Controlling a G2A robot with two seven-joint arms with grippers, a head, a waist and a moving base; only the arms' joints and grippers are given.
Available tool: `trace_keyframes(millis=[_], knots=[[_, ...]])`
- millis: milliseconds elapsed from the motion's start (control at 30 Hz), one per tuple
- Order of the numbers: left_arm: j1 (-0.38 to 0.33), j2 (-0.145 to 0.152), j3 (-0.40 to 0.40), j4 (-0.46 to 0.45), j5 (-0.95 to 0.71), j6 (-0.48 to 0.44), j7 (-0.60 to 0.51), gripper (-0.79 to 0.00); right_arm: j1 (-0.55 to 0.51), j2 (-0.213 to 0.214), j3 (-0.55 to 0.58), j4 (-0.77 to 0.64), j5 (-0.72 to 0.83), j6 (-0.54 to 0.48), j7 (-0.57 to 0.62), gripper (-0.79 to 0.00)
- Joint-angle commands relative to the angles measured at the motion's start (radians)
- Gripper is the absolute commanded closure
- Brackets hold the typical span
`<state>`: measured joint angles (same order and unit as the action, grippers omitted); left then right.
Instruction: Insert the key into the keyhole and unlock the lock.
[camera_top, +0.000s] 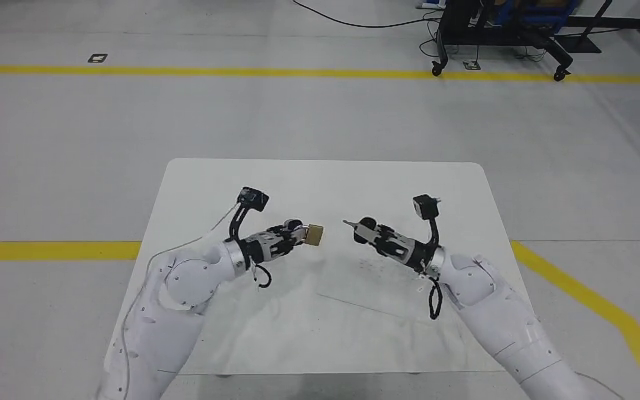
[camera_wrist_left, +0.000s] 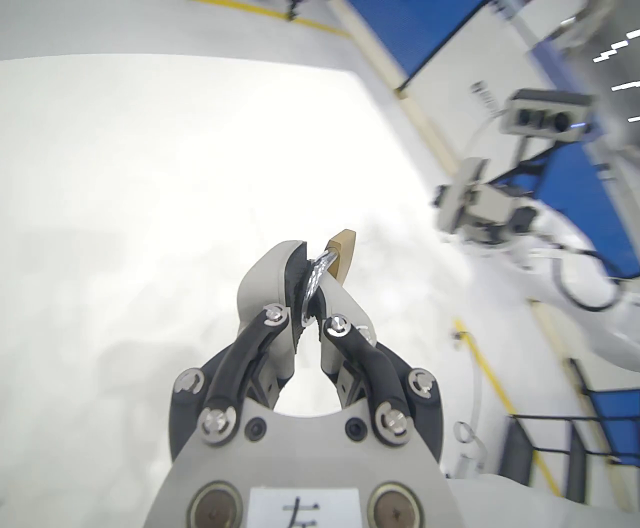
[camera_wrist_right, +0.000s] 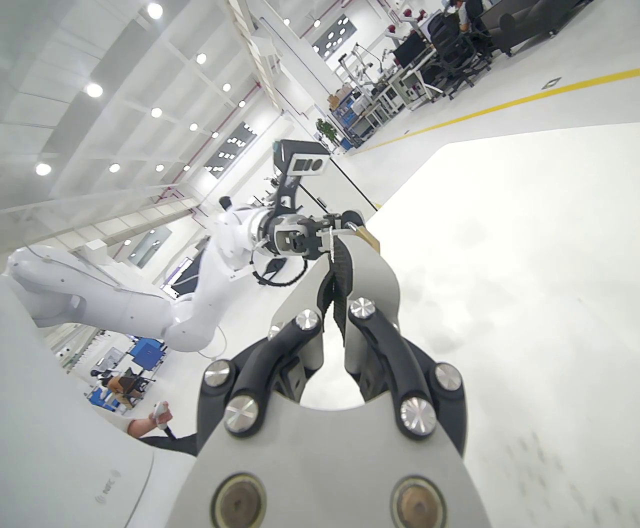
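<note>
Brass is the body of the one lock (camera_top: 314, 235). Its silver loop is pinched between the two fingers of the left gripper (camera_top: 300, 236), which are closed tightly on it. The lock is held in the air over the middle of the white worktop (camera_top: 400, 330), a little nearer to the far edge than to the near edge. Its brass body sticks out past the fingertips toward the other arm. In the left wrist view the loop sits between the black ribbed pads (camera_wrist_left: 295, 272), and the body stands just beyond them.

One key (camera_top: 349, 224) is held by the right gripper (camera_top: 358, 228). Its two fingers are pressed together on the head of the key, and the thin metal blade points out toward the lock. Key and lock are near each other but apart, and a small gap of bare worktop shows between the blade tip and the brass body. The key is not yet in the lock. The two grippers face each other across this gap, the left one on the side of the left edge and the right one on the side of the right edge.
</note>
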<state>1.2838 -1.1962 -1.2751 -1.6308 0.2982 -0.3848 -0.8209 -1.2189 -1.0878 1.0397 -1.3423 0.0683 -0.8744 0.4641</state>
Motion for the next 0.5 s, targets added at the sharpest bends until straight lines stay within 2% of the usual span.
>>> trace_keyframes(millis=[0,200,333,467], knots=[[-0.027,0.001,0.005,0.075,-0.129,-0.087,-0.039,0.0,0.041,-0.013,-0.036,0.031,0.05,-0.013,0.004,0.0],[-0.095,0.001,0.034,0.224,-0.336,-0.219,-0.165,0.0,0.161,-0.067,-0.152,0.129,0.103,-0.039,-0.02,0.0],[-0.112,0.007,0.038,0.256,-0.419,-0.265,-0.228,0.0,0.213,-0.099,-0.207,0.181,0.109,-0.064,-0.036,0.0],[-0.129,0.011,0.035,0.266,-0.46,-0.265,-0.235,0.0,0.25,-0.122,-0.25,0.221,0.1,-0.059,-0.023,0.0]])
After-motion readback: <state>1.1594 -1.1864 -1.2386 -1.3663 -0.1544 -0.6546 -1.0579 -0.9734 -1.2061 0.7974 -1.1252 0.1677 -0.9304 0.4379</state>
